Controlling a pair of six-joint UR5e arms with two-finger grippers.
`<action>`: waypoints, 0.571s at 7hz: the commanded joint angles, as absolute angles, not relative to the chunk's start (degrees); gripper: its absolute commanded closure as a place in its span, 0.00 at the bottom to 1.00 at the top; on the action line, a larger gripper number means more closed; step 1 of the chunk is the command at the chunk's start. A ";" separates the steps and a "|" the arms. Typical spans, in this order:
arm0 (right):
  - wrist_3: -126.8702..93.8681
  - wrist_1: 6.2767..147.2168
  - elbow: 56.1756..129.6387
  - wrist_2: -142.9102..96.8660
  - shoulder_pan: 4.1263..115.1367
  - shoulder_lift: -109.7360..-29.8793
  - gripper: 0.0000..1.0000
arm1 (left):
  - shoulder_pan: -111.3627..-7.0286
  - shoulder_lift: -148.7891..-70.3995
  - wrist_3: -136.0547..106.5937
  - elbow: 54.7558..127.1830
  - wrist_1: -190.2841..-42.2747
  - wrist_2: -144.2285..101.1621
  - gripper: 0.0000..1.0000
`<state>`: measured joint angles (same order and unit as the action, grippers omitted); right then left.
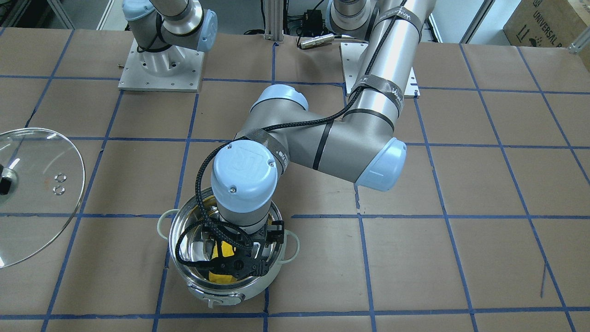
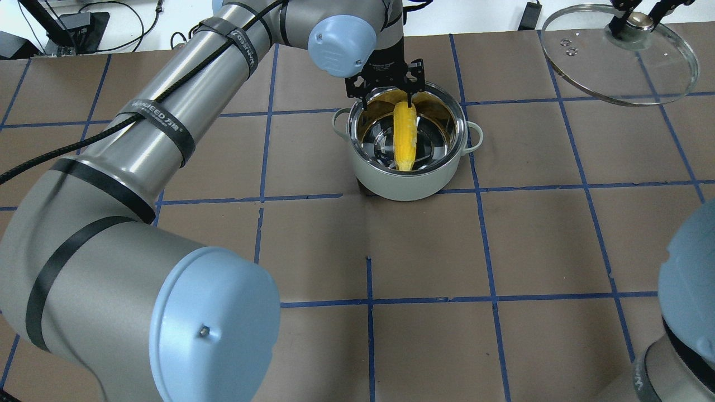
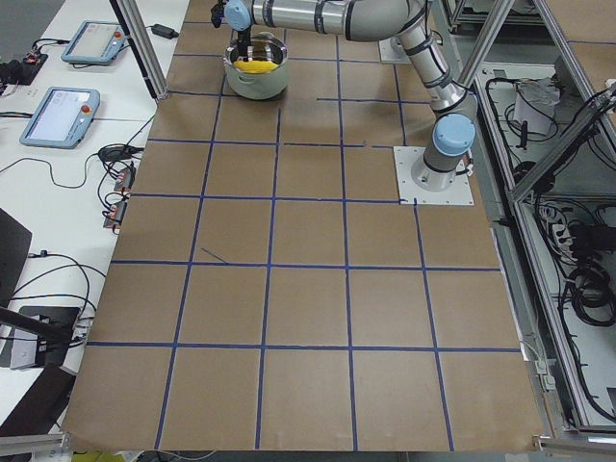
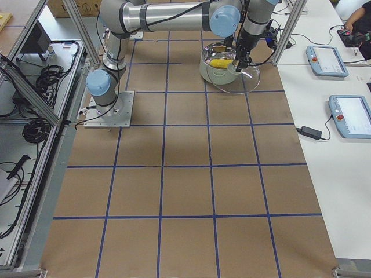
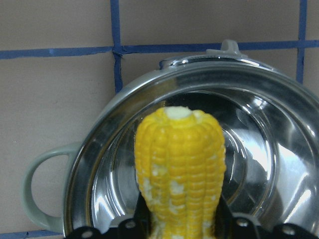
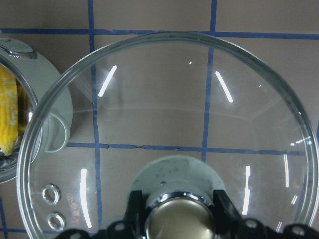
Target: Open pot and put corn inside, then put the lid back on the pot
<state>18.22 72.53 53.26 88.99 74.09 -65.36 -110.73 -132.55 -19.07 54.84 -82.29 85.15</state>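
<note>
The pot stands open at the table's far middle; it also shows in the front view. The yellow corn slants down inside it, against the steel wall. My left gripper reaches into the pot from above and is opening at the corn's thick end. My right gripper is shut on the knob of the glass lid. It holds the lid tilted above the table, to the pot's right and apart from it.
Brown paper with a blue tape grid covers the table. My left arm's elbow hangs over the table's middle. The right arm's base plate and a metal connector are at the robot's edge.
</note>
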 commanded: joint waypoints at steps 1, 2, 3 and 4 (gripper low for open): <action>18.19 72.60 53.35 89.03 74.09 -65.21 0.91 | -106.56 -128.87 -17.93 55.80 -85.67 85.25 0.00; 18.28 72.68 53.52 89.03 74.09 -64.87 0.91 | -102.17 -125.72 -8.45 57.38 -88.39 85.60 0.00; 18.46 73.21 53.35 88.95 74.09 -64.43 0.91 | -98.21 -120.72 -1.56 60.44 -94.07 86.13 0.00; 18.37 73.47 53.35 89.03 74.09 -64.42 0.91 | -95.13 -114.84 0.16 64.91 -97.26 87.44 0.00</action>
